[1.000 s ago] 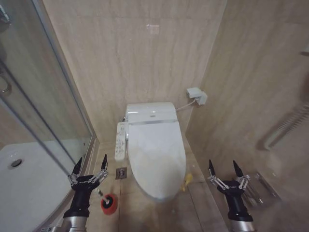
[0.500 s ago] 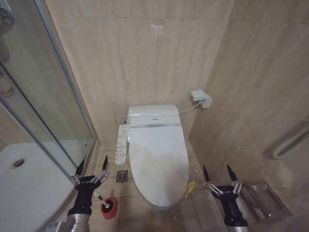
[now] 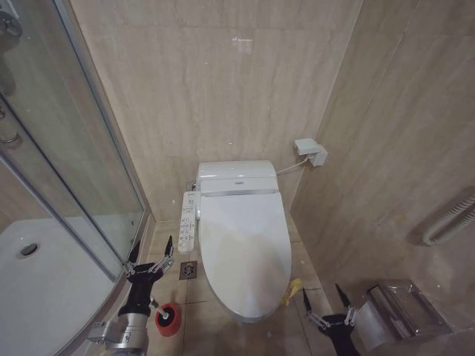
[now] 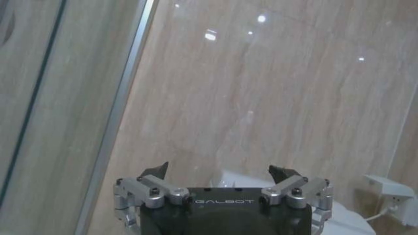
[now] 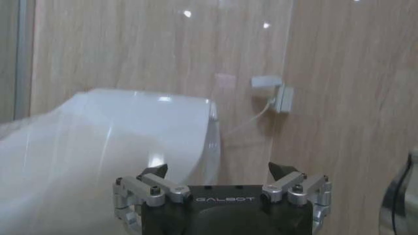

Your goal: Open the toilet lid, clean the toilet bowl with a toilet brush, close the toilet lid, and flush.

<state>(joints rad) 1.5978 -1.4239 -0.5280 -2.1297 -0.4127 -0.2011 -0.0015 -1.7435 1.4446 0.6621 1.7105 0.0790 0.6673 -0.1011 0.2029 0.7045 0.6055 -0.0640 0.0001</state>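
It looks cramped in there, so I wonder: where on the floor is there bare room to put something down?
Bare tile lies in front of the closed toilet lid, between the red holder and the right gripper. It is crowded on the left, where the holder, floor drain and open left gripper sit by the shower door. On the right, a yellow ribbon lies on the floor beside the toilet.

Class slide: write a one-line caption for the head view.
Both open grippers, left gripper and right gripper, flank the closed toilet lid; red holder on floor.
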